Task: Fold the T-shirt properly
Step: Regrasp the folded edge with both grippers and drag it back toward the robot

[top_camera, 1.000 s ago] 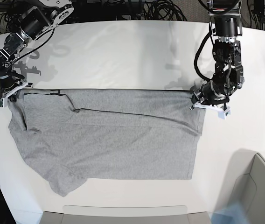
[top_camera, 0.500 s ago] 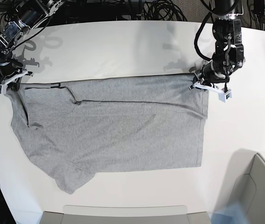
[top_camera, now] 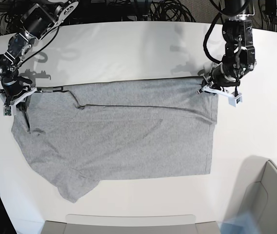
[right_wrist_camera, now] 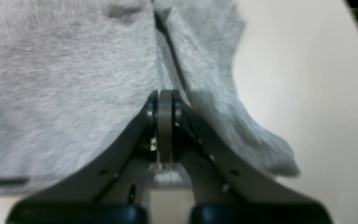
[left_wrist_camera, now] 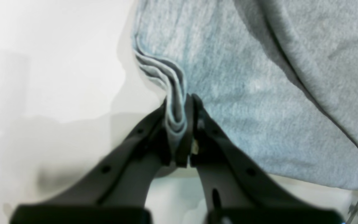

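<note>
Left claw (left_wrist_camera: 180, 124) is pinching a bunched, several-layered edge of the shirt (top_camera: 119, 136), the cloth pressed between its 2 dark fingers; in the base view this is the shirt's far corner on the right. Right claw (right_wrist_camera: 165, 102) is pressed together at the cloth's edge, and the shirt appears caught between its tips, though the blur hides the exact bite; in the base view it sits at the far corner on the left, by the sleeve. Judged from this, the 2 grips hold the folded far edge taut as a straight line between them, so that the layer lies without slack. The shirt hangs from its raised far edge toward the white desk (top_camera: 128, 53), plain grey side up, its long axis running left to right across the base view. 1 fold line shows parallel to the far edge. The near left corner trails out in a loose, uneven flap. Lettering is not visible. Folding appears partly done; further folds are judged outstanding.
</note>
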You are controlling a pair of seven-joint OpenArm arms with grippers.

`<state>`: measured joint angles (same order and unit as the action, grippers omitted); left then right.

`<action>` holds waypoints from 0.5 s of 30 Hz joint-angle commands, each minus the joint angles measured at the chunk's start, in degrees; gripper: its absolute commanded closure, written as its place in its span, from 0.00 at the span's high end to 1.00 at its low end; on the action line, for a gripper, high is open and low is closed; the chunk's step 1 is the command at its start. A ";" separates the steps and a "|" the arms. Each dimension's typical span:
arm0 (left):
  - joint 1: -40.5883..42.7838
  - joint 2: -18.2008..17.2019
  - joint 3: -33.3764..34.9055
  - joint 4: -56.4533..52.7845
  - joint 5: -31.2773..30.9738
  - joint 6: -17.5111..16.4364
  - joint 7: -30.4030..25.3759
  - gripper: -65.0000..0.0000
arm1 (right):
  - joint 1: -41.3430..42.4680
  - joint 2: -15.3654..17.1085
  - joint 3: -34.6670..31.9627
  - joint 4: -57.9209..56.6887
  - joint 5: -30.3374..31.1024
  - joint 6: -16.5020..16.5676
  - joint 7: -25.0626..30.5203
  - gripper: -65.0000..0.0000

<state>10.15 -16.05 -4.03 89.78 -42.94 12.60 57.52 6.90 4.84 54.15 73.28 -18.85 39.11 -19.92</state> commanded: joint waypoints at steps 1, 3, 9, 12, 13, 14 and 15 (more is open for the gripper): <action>0.62 -0.25 0.12 -0.50 1.58 1.42 2.92 0.00 | 1.94 1.44 0.40 -1.67 -0.36 0.89 0.89 0.00; 0.70 -0.25 0.12 -0.68 1.58 1.42 2.92 0.00 | 2.99 2.68 1.37 -5.80 -2.99 0.89 0.89 0.00; 2.02 -0.25 0.12 -0.41 1.66 1.69 3.01 0.00 | 2.12 3.11 8.40 -8.09 -7.65 0.89 0.89 0.00; 3.78 -0.34 0.12 -0.41 1.66 1.60 3.01 0.00 | -0.79 3.47 10.33 -8.00 -8.36 0.89 0.89 0.00; 4.48 -0.34 0.12 -0.41 1.66 1.51 3.01 0.00 | -1.93 3.99 10.33 -8.00 -8.36 0.89 0.89 0.00; 5.19 -0.61 0.03 -0.41 1.66 1.60 3.01 0.00 | -2.81 4.35 10.42 -8.00 -8.27 0.89 0.89 0.00; 6.33 -1.22 0.03 -0.15 1.58 1.69 3.01 0.00 | -3.95 4.52 10.51 -8.00 -8.18 0.89 0.89 0.00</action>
<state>14.37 -16.58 -4.10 90.74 -45.32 11.16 55.42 3.62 8.60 64.07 65.39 -22.22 39.09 -13.56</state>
